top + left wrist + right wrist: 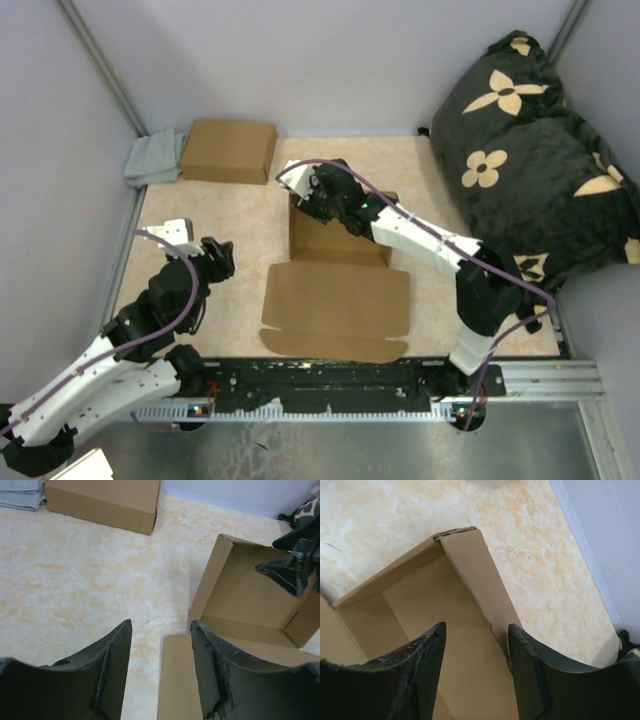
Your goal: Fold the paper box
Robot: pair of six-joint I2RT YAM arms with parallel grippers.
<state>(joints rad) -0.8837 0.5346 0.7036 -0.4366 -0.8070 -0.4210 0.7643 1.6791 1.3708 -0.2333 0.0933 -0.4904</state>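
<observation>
We see the marbled beige desk (230, 225), its far right corner filled by a black cushion (530, 140) printed with cream flowers. The paper box (335, 300), plain matte brown cardboard, lies mid-desk. Its tray walls stand upright on the far side, and its round-cornered lid panel lies flat towards the near edge.

The right arm reaches from its near-right base far and leftward, bent at the elbow. The right pincer (476, 627) sits over the tray's far left corner. Its jaws are about half open, the far wall's top edge runs into the gap, and nothing is pinched.

The left arm is folded. The left pincer (161, 625) hovers near the box's left side, likewise half open and empty.

A closed brown carton (230, 150) and a folded grey cloth (155, 158) sit far left.
</observation>
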